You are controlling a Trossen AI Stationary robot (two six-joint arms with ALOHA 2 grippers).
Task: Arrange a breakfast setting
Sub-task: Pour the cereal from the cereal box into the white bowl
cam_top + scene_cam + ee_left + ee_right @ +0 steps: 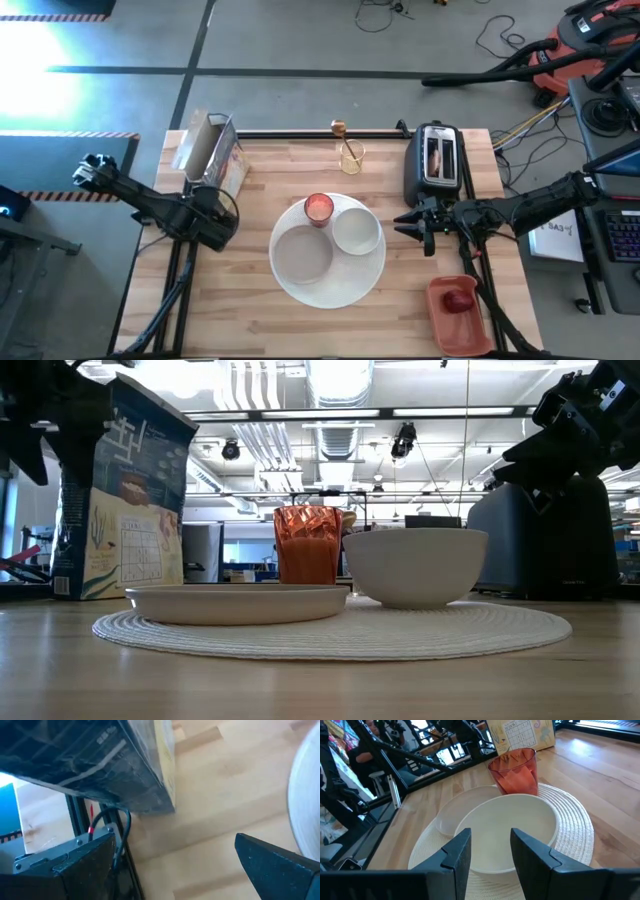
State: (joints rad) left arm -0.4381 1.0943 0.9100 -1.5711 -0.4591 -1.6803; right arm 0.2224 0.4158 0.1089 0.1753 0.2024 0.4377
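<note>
Centrally, a round woven white placemat (330, 290) is lying on the wooden table (250, 320), carrying a small white plate (303, 255), a white bowl (356, 232) and a pink-red cup (318, 208); plate and bowl are showing nothing inside, and the cup's contents cannot be told. Near the table's right front corner, a reddish tray (445, 325) is holding a small dark-red fruit (459, 300). At the back, a black toaster (436, 160) is holding a toast slice (438, 156) in its left slot, a clear glass (352, 157) is holding a gold spoon (340, 131), and a cereal box (212, 152) is standing at the left. Beside that box the left gripper (222, 222) is hovering with fingers spread wide and empty, while the right gripper (412, 220) is hanging just right of the bowl, fingers partly apart, gripping nothing.
</note>
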